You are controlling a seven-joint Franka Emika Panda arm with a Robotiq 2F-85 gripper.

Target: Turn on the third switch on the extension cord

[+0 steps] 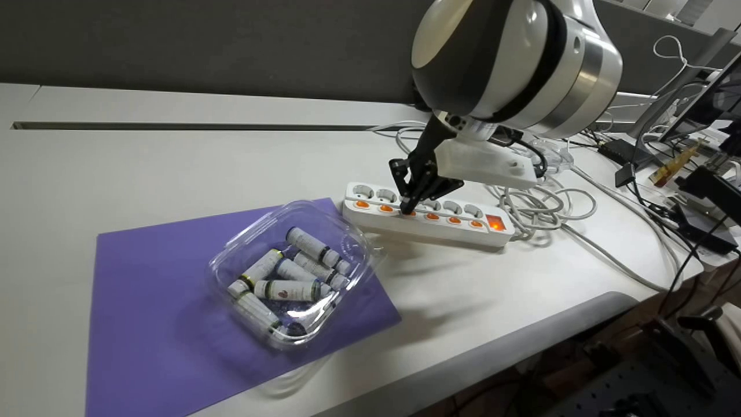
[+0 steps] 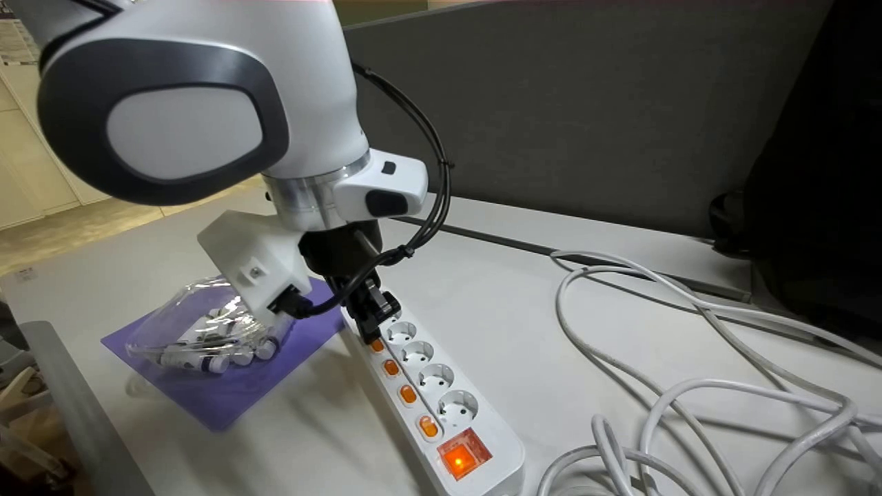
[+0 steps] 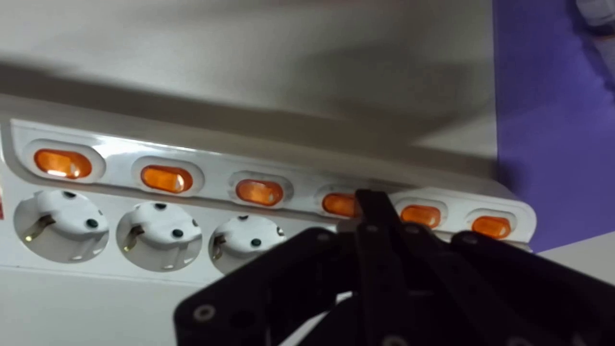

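Note:
The extension cord (image 1: 440,233) is a long white power strip with a row of orange switches beside round sockets, lying on the table. It also shows in an exterior view (image 2: 503,451) and the wrist view (image 3: 303,197). A larger lit orange-red switch (image 2: 458,461) is at the cable end. My gripper (image 1: 407,207) is shut and empty, pointing down at the strip. In the wrist view its fingertips (image 3: 377,194) cover the right part of the third switch (image 3: 339,204), counted from the end by the purple sheet. Whether they touch or press it I cannot tell.
A clear plastic tray (image 1: 257,234) of small white-labelled cylinders stands on a purple sheet (image 1: 150,289) beside the strip's far end. White cables (image 1: 538,202) lie coiled by the lit-switch end. A dark partition (image 1: 202,46) rises behind the table. The table's front edge (image 1: 492,341) is grey.

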